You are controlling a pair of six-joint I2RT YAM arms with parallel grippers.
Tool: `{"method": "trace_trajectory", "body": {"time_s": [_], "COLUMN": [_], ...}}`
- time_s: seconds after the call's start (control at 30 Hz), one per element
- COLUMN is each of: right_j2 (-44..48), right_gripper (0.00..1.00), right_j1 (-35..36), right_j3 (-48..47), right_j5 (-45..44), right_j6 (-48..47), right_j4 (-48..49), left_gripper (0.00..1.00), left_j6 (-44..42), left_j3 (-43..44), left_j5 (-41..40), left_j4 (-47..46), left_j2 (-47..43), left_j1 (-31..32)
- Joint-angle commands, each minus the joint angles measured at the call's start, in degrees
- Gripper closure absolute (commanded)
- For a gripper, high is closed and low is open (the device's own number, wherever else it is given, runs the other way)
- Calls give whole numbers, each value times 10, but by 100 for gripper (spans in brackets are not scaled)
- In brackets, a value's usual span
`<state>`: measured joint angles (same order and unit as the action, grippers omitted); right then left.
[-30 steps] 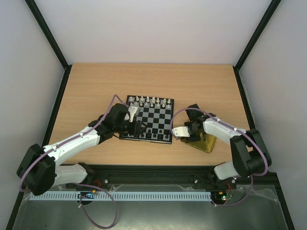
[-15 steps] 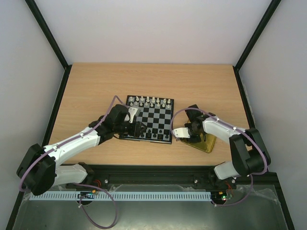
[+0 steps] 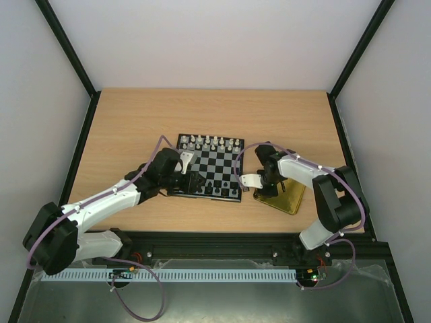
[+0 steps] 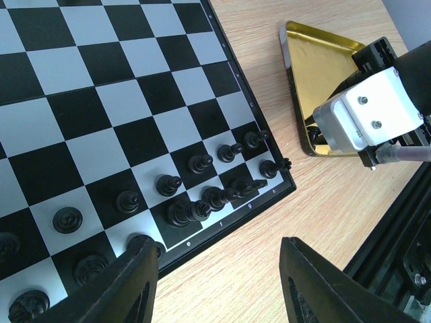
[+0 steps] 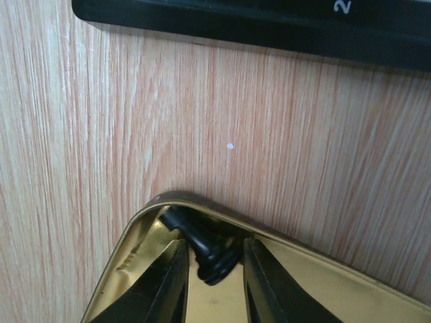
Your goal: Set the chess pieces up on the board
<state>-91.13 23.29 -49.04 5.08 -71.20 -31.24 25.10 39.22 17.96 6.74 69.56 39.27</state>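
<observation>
The board (image 3: 183, 166) lies mid-table, with white chess pieces (image 3: 210, 142) along its far rows and black pieces (image 3: 217, 184) along its near rows. My left gripper (image 3: 192, 180) is open and empty, just above the board's near edge. In the left wrist view (image 4: 222, 289) it hangs over bare wood beside the black pieces (image 4: 202, 210). My right gripper (image 3: 264, 182) is down in the gold tray's (image 3: 286, 200) corner nearest the board. In the right wrist view (image 5: 214, 247) its fingers closely straddle a lying black piece (image 5: 210, 254), with thin gaps on both sides.
The gold tray (image 5: 316, 289) sits on the wood just right of the board's dark rim (image 5: 269, 27). The right arm's white wrist block (image 4: 367, 118) hangs over the tray (image 4: 316, 67) in the left wrist view. Black frame rails border the table.
My right gripper has moved left and farther along the tray into its corner by the board. My left gripper has barely shifted.
</observation>
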Motion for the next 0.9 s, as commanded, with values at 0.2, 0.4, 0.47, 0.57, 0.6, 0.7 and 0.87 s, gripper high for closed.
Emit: {"method": "trace_trajectory", "body": {"time_s": [0.2,0.4,0.47,0.57,0.6,0.7,0.87], "right_j2": [12,30,30,34,36,39,41], "right_gripper": [80,83,83,83,83,83,83], "right_j1": [3,-8,-17,-30,-34,-46,-51], "right_j3": [25,14,2,-15,-22,-46,-88], "right_j5": [-26,-19,-8,13,21,48,108], "right_j6": [19,69,86,115,125,154,203], "right_j4": [-65,-72,-82,-88,-91,-108,-143], "left_gripper": [47,47,47,47,47,47,47], "left_j6": [3,8,15,40,51,83,119], "left_j3": [-12,-19,-22,-28,-31,-38,-40], "left_j5": [-2,-1,0,-1,-3,-2,-1], "left_j4": [-10,-16,-23,-47,-56,-90,-160], "left_j2": [-16,-23,-26,-28,-29,-25,3], "left_j1": [3,4,4,4,4,5,21]}}
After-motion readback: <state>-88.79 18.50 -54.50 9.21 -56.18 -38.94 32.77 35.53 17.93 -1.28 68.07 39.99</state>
